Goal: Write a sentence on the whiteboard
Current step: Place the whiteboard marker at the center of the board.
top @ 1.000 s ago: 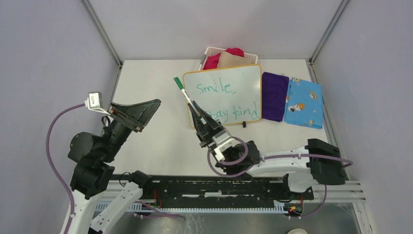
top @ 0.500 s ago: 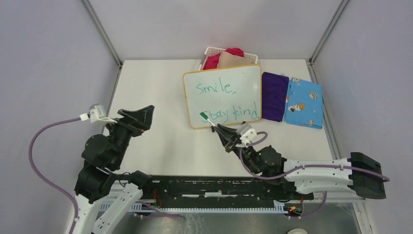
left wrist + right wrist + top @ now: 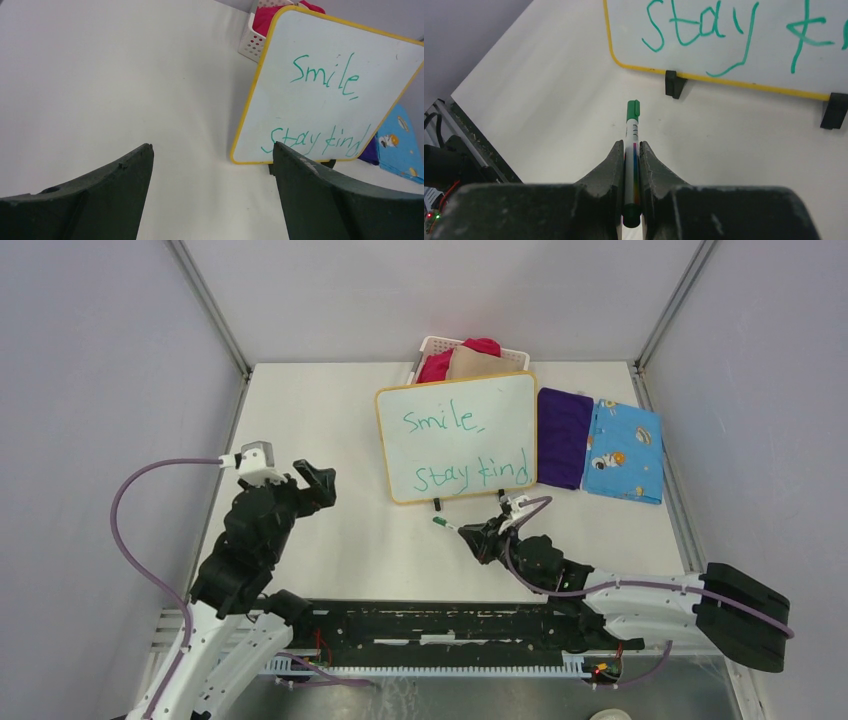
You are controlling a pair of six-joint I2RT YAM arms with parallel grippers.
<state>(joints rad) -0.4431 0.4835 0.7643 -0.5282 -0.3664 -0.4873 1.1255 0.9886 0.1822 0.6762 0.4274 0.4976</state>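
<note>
The left hand hangs empty, jaws spread wide, left of the whiteboard, its arm folded upright. The right arm stretches low and forward, the right hand clamped on a green marker just before the whiteboard's lower edge.

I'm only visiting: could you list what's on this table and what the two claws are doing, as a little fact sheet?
whiteboard: yellow-framed, propped on black feet
writing: green, "Smile," over "stay kind"
left gripper: open, empty
right gripper: shut on a green marker, off the board
basket: white, behind the board, cloths inside
beside the board: purple cloth, blue patterned cloth
</note>
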